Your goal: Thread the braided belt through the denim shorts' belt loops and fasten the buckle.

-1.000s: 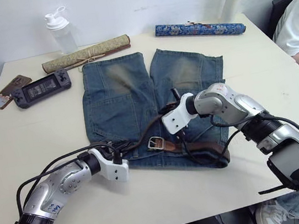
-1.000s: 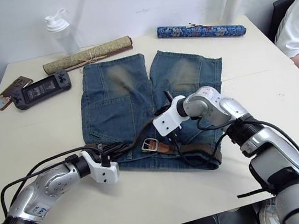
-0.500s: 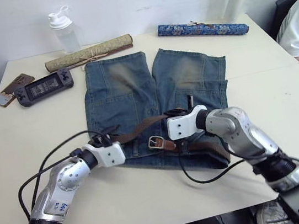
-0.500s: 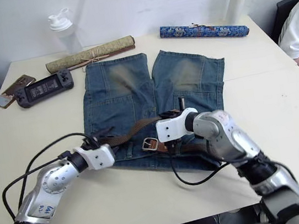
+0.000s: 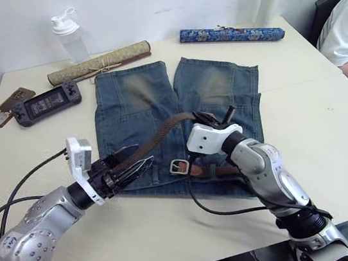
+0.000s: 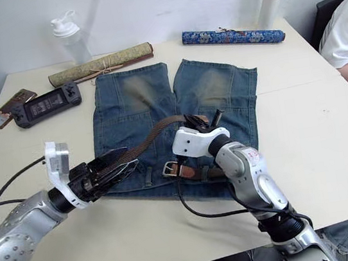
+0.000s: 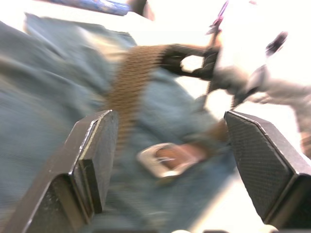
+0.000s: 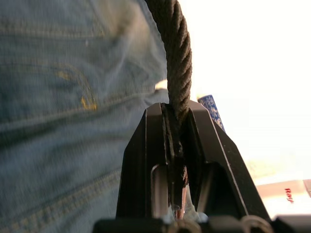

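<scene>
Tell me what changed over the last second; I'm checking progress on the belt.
The right pincer, shut on the braided belt, lifted the strap up over the denim shorts. The left pincer turned and now stands open by the waistband. The buckle stayed put.

Denim shorts (image 5: pixel 158 107): faded blue, brownish worn patches on both legs, spread flat on the bench, waistband toward the near edge. Braided belt (image 5: pixel 161 132): olive-brown woven strap, raised in an arc over the shorts. Buckle (image 5: pixel 179 166): square silver frame on dark brown leather, lying unfastened at the waistband.
</scene>
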Robot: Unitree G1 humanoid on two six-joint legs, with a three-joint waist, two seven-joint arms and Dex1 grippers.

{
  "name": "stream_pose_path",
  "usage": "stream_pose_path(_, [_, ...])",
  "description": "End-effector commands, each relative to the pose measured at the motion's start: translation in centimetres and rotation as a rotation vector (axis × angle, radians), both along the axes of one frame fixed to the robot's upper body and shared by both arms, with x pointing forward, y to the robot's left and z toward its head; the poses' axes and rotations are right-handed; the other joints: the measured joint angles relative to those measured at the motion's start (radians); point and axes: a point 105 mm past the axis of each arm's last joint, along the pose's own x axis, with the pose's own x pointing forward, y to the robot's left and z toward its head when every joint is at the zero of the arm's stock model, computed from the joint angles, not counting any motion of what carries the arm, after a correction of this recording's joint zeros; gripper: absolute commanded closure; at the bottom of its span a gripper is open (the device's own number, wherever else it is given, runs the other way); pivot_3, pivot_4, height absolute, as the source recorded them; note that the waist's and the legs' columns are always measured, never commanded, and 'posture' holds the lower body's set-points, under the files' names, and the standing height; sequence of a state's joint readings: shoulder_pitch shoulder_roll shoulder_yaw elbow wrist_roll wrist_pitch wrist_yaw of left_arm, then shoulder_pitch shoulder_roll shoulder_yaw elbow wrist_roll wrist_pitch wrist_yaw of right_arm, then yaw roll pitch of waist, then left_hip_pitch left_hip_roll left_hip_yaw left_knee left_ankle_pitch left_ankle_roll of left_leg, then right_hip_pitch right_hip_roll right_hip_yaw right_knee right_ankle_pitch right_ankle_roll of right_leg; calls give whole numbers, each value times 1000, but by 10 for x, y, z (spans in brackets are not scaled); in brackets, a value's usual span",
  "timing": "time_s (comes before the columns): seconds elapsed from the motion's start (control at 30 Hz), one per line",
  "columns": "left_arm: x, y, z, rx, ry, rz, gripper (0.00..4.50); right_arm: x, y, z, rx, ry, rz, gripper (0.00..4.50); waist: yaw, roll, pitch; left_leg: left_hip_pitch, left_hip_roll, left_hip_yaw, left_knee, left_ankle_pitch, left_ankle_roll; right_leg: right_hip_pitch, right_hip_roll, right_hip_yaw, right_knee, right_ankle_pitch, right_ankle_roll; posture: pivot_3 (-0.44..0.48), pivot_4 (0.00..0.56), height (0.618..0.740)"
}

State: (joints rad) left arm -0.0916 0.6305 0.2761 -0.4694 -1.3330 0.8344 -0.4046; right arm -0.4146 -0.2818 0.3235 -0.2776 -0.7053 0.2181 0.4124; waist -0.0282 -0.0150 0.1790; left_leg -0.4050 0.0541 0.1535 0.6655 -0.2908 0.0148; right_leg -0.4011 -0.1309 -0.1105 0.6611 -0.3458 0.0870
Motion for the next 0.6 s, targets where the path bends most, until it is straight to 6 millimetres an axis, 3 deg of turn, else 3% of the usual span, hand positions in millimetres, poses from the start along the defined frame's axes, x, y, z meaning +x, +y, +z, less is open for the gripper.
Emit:
stream_pose_path(0.03, [-4, -10, -5, -174, 208, -58, 700, -6, 14, 17, 20, -84, 61, 4500, -1, 0, 0, 1, 0, -1, 0, 0, 0, 2, 0, -1, -1, 0, 0, 0, 150, 717])
stream_pose_path(0.2, [6, -32, -20, -363, 466, -12, 700, -12, 25, 25, 24, -145, 116, 4500, 0, -1, 0, 2, -3, -7, 0, 0, 0, 6, 0, -1, -2, 0, 0, 0, 150, 717])
stream_pose_path(0.3, [26, -34, -21, -491, 566, 66, 700, -17, 31, 26, 15, -169, 161, 4500, 3, -1, 0, 2, -3, -8, 1, 0, 0, 8, 0, -1, -3, 0, 0, 0, 150, 717])
stream_pose_path(0.43, [44, -33, -10, -569, 576, 105, 700, -20, 32, 22, 2, -167, 176, 4500, 3, -2, -1, 2, -5, -9, 1, 1, 1, 9, 1, -3, -3, 0, 0, 0, 150, 717])
stream_pose_path(0.6, [47, -40, 1, -604, 561, 86, 700, -21, 33, 19, -20, -169, 186, 4500, 3, -2, -1, 2, -6, -9, 0, 1, 1, 9, 3, -3, -3, 0, 1, 0, 150, 717])
